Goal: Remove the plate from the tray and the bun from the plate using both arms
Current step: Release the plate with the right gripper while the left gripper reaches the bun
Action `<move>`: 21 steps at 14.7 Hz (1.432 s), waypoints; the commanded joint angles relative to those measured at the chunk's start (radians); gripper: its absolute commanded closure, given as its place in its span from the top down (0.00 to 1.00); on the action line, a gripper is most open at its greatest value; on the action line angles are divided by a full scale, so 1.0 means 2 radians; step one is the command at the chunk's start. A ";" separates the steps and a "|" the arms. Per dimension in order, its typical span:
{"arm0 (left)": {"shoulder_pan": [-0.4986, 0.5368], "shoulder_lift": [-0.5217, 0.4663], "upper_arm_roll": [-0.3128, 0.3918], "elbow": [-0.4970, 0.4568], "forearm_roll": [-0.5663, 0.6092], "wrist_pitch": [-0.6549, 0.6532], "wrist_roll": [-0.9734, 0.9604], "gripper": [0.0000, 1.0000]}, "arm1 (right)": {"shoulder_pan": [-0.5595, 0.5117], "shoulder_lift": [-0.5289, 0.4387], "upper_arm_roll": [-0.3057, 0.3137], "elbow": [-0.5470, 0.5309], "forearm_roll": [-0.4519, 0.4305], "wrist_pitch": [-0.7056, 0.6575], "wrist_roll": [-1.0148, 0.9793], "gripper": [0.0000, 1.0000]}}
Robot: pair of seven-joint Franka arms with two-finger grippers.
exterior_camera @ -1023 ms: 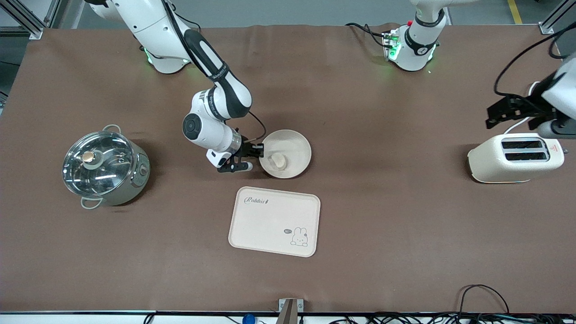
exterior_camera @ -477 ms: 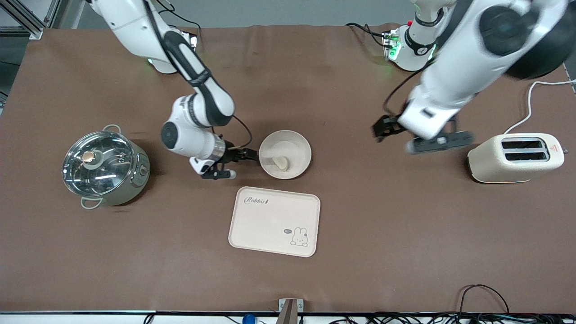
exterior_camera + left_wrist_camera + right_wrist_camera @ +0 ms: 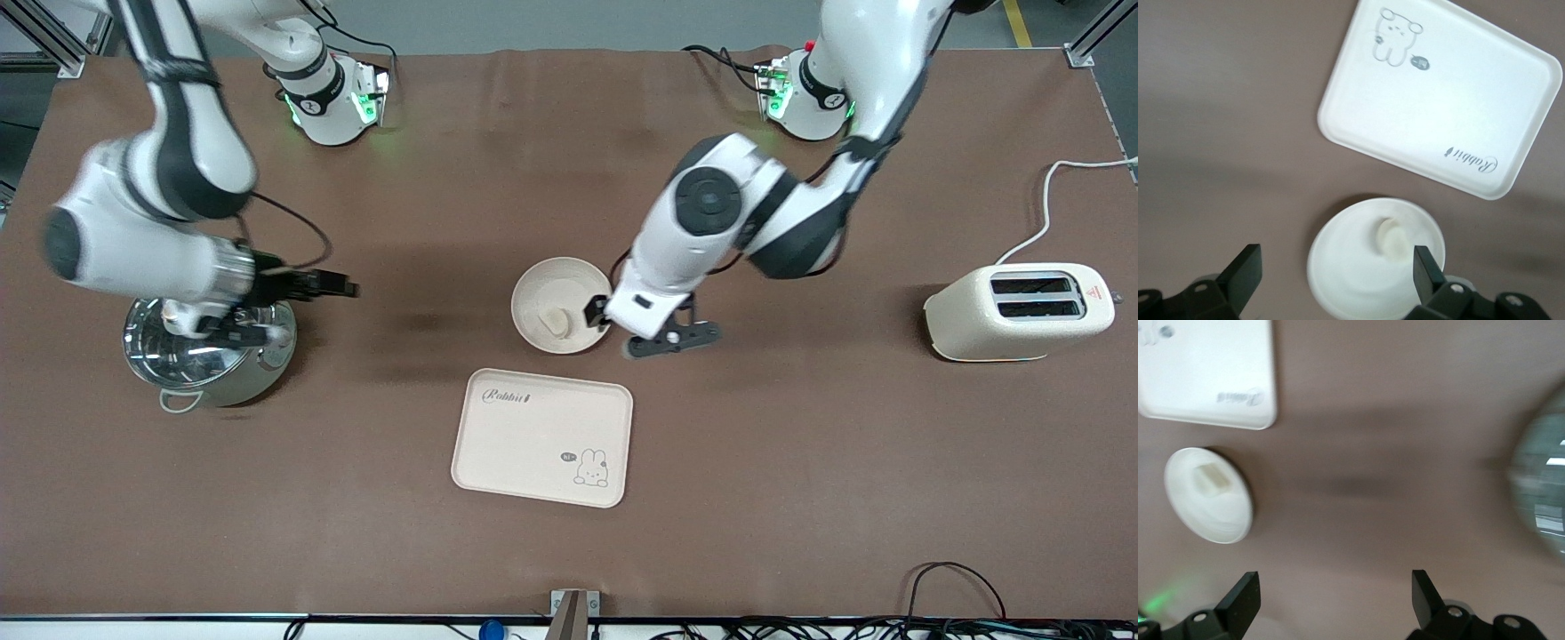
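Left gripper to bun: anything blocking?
Nothing visible. The left gripper hangs open over the plate rim at the left arm's end, and the bun lies uncovered in the plate. The right gripper is over bare table between the pot and the plate.

From the front view you look down from high across the table at both arm bases. Your left wrist camera looks down between its fingers [image 3: 1245, 270], close over the plate [image 3: 1351, 267] and tray [image 3: 1438, 93]. Your right wrist camera, higher, shares both: plate [image 3: 1208, 495], tray [image 3: 1205, 377].
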 commanded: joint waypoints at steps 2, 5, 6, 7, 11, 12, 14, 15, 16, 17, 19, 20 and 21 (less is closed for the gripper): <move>-0.050 0.069 0.000 0.013 0.064 0.052 -0.103 1.00 | -0.039 -0.030 -0.002 0.089 -0.106 -0.093 -0.005 1.00; -0.083 0.104 0.003 0.012 0.077 0.091 -0.163 1.00 | -0.040 -0.034 -0.002 0.160 -0.145 -0.160 -0.005 1.00; -0.086 0.113 0.003 0.011 0.083 0.101 -0.184 1.00 | -0.042 -0.041 0.000 0.178 -0.159 -0.171 -0.005 1.00; -0.088 0.119 0.003 0.010 0.093 0.102 -0.196 1.00 | -0.043 -0.047 -0.002 0.187 -0.165 -0.175 -0.005 1.00; -0.089 0.138 0.003 0.005 0.116 0.108 -0.212 1.00 | -0.056 -0.061 0.003 0.197 -0.206 -0.178 -0.011 1.00; -0.088 0.141 0.003 0.005 0.119 0.108 -0.213 1.00 | -0.055 -0.061 0.003 0.196 -0.211 -0.179 -0.009 1.00; -0.088 0.141 0.003 0.006 0.119 0.109 -0.214 1.00 | -0.053 -0.060 0.004 0.196 -0.211 -0.176 -0.009 1.00; -0.088 0.142 0.003 0.005 0.119 0.114 -0.215 0.97 | -0.053 -0.060 0.004 0.196 -0.211 -0.176 -0.009 1.00; -0.090 0.142 0.003 0.005 0.119 0.118 -0.215 0.90 | -0.053 -0.060 0.004 0.196 -0.211 -0.176 -0.009 1.00; -0.090 0.142 0.004 0.005 0.119 0.118 -0.215 0.70 | -0.053 -0.059 0.004 0.196 -0.210 -0.176 -0.012 1.00; -0.089 0.141 0.003 0.003 0.120 0.118 -0.231 0.13 | -0.052 -0.060 0.004 0.196 -0.209 -0.178 -0.011 1.00; -0.087 0.141 0.003 0.001 0.120 0.118 -0.238 0.02 | -0.049 -0.060 0.004 0.196 -0.209 -0.179 -0.010 1.00; -0.086 0.140 0.003 -0.004 0.120 0.118 -0.236 0.00 | -0.047 -0.060 0.004 0.197 -0.209 -0.178 -0.010 1.00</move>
